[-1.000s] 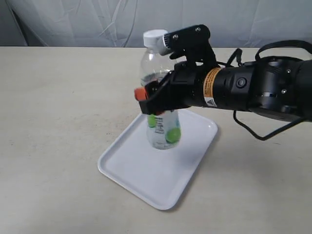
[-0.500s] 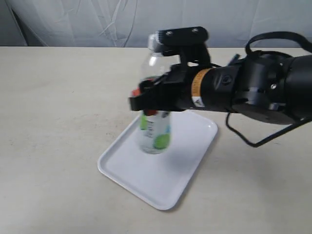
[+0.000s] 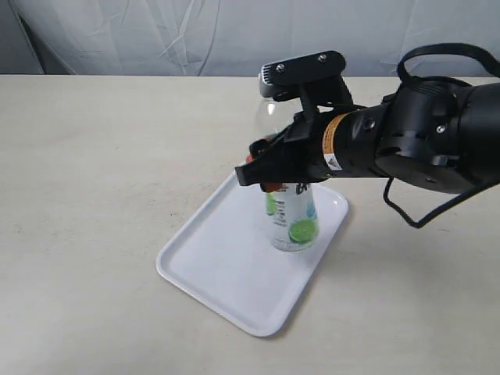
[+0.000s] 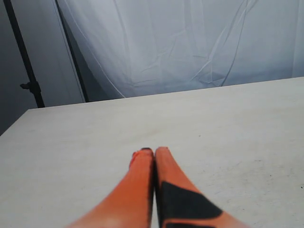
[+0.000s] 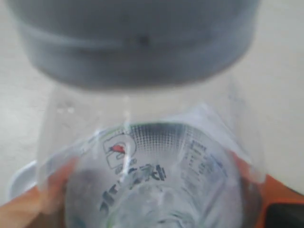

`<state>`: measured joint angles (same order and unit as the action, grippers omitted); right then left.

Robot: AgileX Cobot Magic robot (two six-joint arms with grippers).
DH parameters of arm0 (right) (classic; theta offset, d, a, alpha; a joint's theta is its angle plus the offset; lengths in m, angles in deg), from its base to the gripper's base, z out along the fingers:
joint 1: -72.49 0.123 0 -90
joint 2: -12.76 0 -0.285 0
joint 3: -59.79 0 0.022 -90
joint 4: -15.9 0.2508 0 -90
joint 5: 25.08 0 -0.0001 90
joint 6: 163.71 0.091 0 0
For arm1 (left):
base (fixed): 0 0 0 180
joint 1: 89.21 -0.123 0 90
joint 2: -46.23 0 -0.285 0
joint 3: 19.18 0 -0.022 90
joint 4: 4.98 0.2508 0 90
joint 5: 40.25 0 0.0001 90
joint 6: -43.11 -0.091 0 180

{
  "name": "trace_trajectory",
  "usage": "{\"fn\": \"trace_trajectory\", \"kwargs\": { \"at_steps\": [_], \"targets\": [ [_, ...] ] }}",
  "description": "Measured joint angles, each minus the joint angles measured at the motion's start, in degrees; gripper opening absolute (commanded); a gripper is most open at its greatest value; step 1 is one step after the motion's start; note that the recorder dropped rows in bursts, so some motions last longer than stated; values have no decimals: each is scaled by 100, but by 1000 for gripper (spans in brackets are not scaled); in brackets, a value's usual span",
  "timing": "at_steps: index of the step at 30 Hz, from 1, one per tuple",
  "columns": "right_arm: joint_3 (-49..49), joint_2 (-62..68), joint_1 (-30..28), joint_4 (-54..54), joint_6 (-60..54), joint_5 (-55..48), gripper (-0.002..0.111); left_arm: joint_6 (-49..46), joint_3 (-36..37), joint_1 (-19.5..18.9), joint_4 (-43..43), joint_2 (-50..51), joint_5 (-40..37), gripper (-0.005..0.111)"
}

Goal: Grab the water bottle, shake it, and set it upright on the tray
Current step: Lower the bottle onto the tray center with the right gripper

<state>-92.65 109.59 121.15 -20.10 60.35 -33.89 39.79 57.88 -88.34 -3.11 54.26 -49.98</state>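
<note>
The water bottle (image 3: 294, 219), clear with a white label and green lime pictures, hangs upright over the right part of the white tray (image 3: 226, 266). My right gripper (image 3: 269, 170) is shut on its middle, and the arm hides the bottle's cap. In the right wrist view the bottle (image 5: 156, 161) fills the frame, seen from above the cap, with orange fingers (image 5: 28, 209) on both sides. I cannot tell whether its base touches the tray. My left gripper (image 4: 154, 151) is shut on nothing above bare table, away from the bottle.
The tray lies on a pale beige table (image 3: 94, 172). A white cloth backdrop (image 3: 156, 35) hangs behind the table's far edge. A dark stand pole (image 4: 23, 57) shows beside the backdrop in the left wrist view.
The right gripper swung the bottle left and then back right, ending further right over the tray. The bottle stays gripped. The tray has not moved.
</note>
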Motion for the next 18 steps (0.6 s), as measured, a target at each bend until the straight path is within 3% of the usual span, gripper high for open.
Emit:
{"fn": "trace_trajectory", "kwargs": {
  "at_steps": [7, 18],
  "targets": [
    [0, 0, 10, -111, -63, 1702, -1, 0, 0, 0, 0, 0, 0, 2],
    [-10, 828, 10, -315, -909, 2192, -1, 0, 0, 0, 0, 0, 0, 2]
  ]
}}
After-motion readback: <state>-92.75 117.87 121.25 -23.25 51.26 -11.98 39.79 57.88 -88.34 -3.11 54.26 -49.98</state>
